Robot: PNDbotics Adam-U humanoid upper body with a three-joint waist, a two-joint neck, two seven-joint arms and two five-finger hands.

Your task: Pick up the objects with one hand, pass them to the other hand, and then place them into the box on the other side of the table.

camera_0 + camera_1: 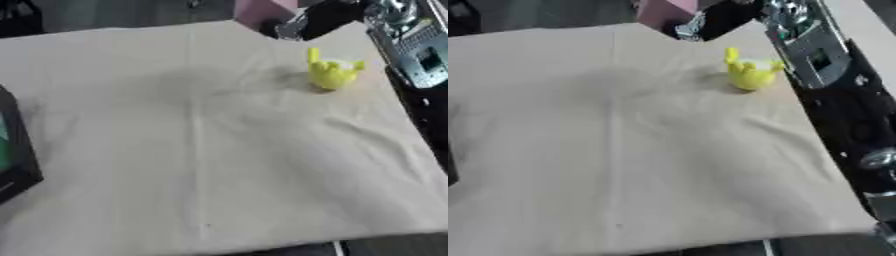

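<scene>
A small yellow toy [331, 73] with upright prongs stands on the beige cloth near the table's far right corner. My right arm [824, 65] runs up the right edge of the table. Its black and silver hand [306, 21] hangs beyond the far edge, above and a little left of the toy, apart from it. A black box [17, 150] with a green inside pokes in at the left edge of the table, mostly cut off by the view. My left hand does not show.
The beige cloth [201, 150] covers the table and lies in soft wrinkles. A pink block [261, 10] is held up in my right hand. The table's front edge [262, 247] runs along the bottom.
</scene>
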